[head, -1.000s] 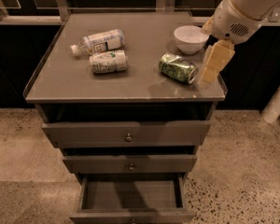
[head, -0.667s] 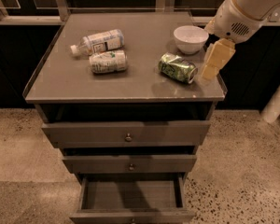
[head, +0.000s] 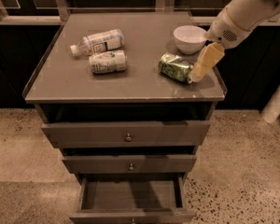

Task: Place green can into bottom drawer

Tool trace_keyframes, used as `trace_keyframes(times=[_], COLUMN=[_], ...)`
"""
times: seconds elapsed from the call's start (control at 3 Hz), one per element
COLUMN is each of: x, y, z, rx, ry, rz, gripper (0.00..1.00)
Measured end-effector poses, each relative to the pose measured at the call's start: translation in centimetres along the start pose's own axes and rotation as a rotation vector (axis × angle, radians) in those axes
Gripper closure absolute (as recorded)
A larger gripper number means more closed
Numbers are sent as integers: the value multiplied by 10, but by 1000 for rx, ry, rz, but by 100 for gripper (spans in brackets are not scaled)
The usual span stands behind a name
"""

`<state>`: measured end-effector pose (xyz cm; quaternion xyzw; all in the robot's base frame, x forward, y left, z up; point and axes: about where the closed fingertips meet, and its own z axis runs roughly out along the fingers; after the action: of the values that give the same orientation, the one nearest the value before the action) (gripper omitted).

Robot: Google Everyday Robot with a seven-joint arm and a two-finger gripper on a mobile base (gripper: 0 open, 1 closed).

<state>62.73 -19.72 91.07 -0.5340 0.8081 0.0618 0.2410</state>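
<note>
The robot arm's gripper [head: 195, 76] had edged in over the past second and stood at the right end of the green can [head: 174, 67], at or very near contact, on the right side of the desk [head: 130, 87]. Whether the gripper was wide, narrow or already closing on the can could not be told from this angle. The can itself had not shifted: it lay on its side, dented, just to the left of the gripper and clear of the desk's front edge.

A white bowl [head: 190, 38] sat just behind the gripper. A white can [head: 108, 61] and a white-capped bottle [head: 99, 41], both lying down, were well off to its left. Far below the gripper and to its left, the bottom drawer [head: 130, 214] stood pulled out with nothing visible in its tray, while the top drawer [head: 126, 133] and middle drawer [head: 129, 163] above it were only slightly out.

The small approach suggested the reach was ending and the grasp was the step in hand. Nothing had yet been lifted, so most of the task remained: take the can, carry it forward past the desk edge, lower it and release it into the waiting drawer. A rounded, shiny can lying on its side could roll away if nudged rather than gripped.
</note>
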Motion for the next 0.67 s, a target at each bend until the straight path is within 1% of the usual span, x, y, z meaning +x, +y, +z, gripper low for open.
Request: trace_keyframes(times=[0.33,0.67], x=[-2,-14], y=[-7,-9], z=[33,60], rx=[-47,-87], ry=[-29,-53], rz=[61,90], gripper=[0,0])
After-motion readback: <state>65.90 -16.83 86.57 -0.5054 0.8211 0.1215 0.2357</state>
